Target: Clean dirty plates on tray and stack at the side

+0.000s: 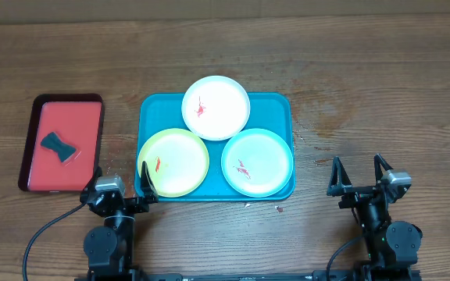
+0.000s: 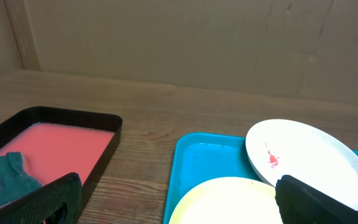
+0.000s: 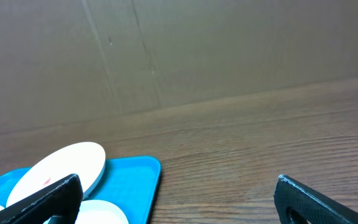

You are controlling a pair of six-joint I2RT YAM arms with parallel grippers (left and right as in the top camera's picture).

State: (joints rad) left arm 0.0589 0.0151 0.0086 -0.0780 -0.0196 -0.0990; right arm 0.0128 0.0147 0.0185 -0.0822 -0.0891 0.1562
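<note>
A big teal-blue plastic tray (image 1: 273, 109) with round corners sits in the middle of the picture from above, on a brown wooden table (image 1: 381, 78). Three small round plastic plates lie in it. The white plate (image 1: 216, 107) is at the top and pokes a little over the tray's top edge. The yellow-green plate (image 1: 173, 161) is at the lower left. The pale mint-green plate (image 1: 257, 162) is at the lower right. Each plate has a small red smear on it.

On the left of the picture lies a smaller red tray with a dark rim (image 1: 31, 129). A dark teal, bow-shaped sponge (image 1: 59, 146) rests inside it.

The left gripper (image 1: 120, 173) is at the bottom left. Its two fingers are spread wide and hold nothing. One finger is by the red tray's lower corner, and the other is over the left edge of the yellow-green plate.

The right gripper (image 1: 358, 165) is at the bottom right, over bare wood. Its fingers are spread wide too, with nothing between them.
</note>
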